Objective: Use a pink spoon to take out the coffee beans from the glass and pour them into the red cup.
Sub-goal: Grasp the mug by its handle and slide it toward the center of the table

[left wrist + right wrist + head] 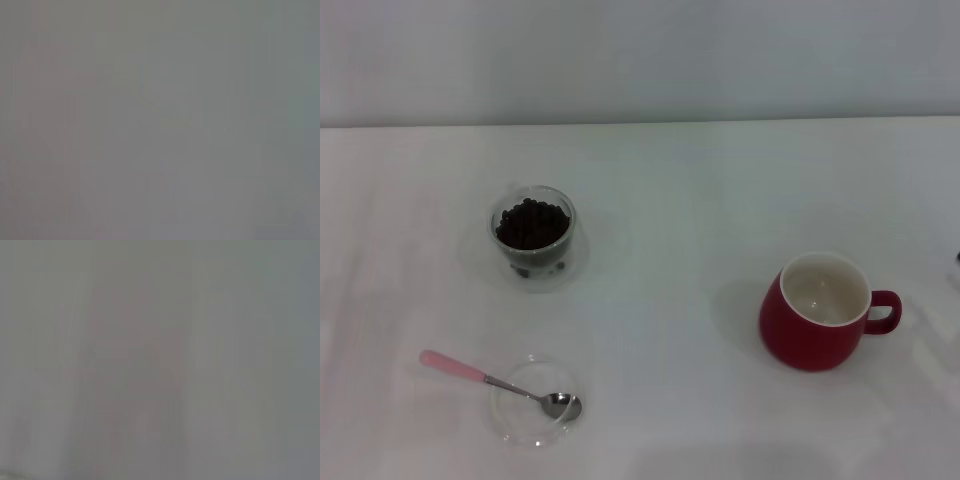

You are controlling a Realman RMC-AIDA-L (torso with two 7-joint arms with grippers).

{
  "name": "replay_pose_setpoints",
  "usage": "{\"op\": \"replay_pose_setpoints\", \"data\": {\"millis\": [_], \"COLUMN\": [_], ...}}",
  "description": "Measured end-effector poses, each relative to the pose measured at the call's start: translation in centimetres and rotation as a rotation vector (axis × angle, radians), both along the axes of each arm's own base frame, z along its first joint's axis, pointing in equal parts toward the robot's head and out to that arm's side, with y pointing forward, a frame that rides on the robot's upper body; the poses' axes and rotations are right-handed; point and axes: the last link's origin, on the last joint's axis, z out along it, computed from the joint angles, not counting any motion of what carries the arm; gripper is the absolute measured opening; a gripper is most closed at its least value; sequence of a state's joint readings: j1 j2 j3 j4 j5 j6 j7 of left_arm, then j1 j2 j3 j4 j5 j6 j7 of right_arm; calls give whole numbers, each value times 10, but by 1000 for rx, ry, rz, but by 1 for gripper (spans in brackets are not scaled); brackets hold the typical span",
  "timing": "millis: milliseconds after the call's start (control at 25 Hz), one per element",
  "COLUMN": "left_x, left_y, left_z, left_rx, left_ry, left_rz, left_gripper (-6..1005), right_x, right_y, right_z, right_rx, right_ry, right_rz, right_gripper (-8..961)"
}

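Note:
The glass (533,238) stands left of centre on the white table, filled with dark coffee beans (531,223). The pink spoon (500,385) lies near the front left, its metal bowl resting in a flat clear dish (523,412) and its pink handle pointing left off the rim. The red cup (820,312) stands upright at the right, its off-white inside bare, its handle to the right. Neither gripper shows in the head view. Both wrist views show only a plain grey surface.
The white table (650,200) runs back to a pale wall. A small dark thing (956,270) shows at the right edge of the head view.

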State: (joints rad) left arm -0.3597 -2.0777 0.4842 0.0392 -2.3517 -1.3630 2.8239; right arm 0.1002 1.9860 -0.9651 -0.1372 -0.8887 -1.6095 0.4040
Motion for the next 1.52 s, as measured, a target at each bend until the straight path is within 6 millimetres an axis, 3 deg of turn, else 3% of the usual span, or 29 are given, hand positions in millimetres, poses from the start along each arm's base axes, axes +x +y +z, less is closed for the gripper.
{"op": "replay_pose_setpoints", "data": {"millis": [240, 560, 1000, 1520], "left_x": [-2, 2, 7, 9], "left_y": [-7, -6, -3, 1], "left_z": [8, 8, 7, 5], "left_rx": [34, 44, 38, 29], "left_ry": [14, 10, 12, 5], "left_rz": [-11, -35, -57, -58], "left_gripper": [668, 667, 667, 667], "right_x": [2, 8, 16, 17], "right_y": [-18, -21, -12, 13], "right_z": [-14, -35, -43, -51], "right_rx": [-102, -157, -181, -205], "right_ry": [-18, -47, -68, -88], "right_rz": [9, -66, -141, -182], "right_gripper": [675, 674, 672, 671]}}
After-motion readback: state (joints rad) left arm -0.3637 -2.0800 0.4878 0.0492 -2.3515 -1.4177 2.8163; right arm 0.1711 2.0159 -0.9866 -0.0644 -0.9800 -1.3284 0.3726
